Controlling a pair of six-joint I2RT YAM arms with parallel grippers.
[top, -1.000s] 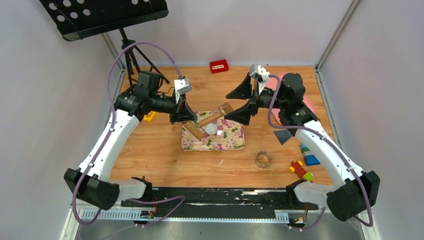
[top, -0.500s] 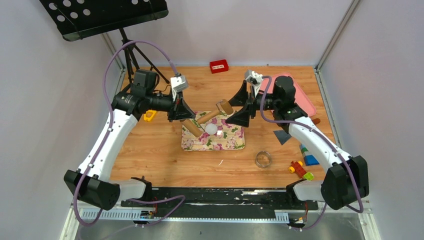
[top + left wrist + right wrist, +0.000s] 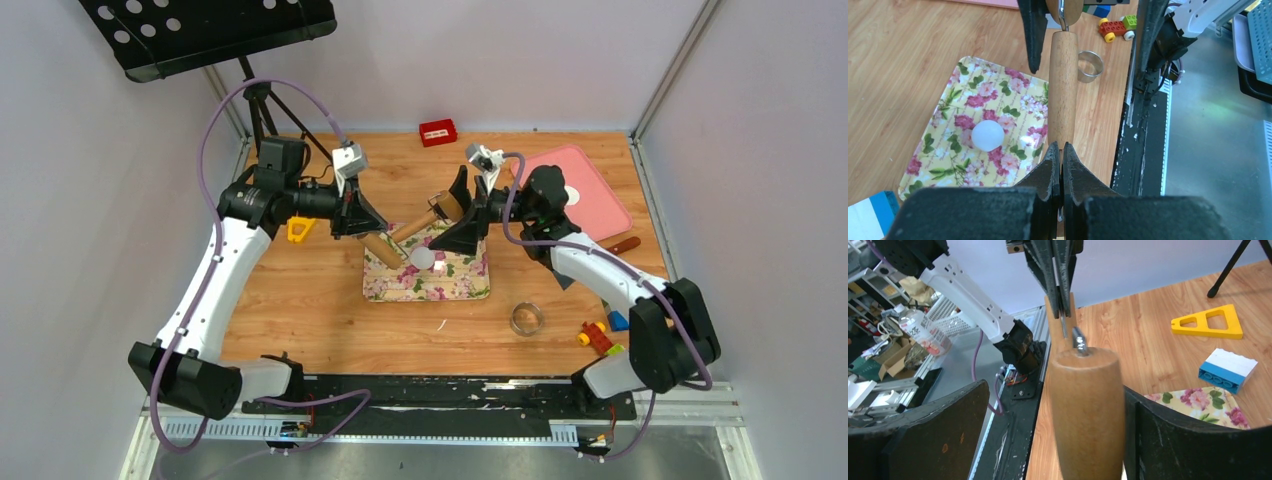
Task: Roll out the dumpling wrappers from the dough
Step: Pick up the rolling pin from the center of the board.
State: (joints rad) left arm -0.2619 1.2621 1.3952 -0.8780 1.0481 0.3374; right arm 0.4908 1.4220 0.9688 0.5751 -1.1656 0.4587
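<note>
The dough ball [image 3: 987,135] sits unflattened on the floral tray [image 3: 948,115], beside the raised rolling pin [image 3: 1063,95]. The left gripper [image 3: 1062,150] clamps the metal frame at one end. The right gripper [image 3: 1083,410] straddles the short roller at the other, jaws still apart. It should close squarely, then the left gripper can let go.

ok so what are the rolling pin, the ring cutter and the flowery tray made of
Rolling pin: wood, matte, with visible grain and a tan colour. Ring cutter: metal, a shiny reflective band. Tray: probably plastic or coated, going by the floral print and slight sheen, though I cannot be sure.
</note>
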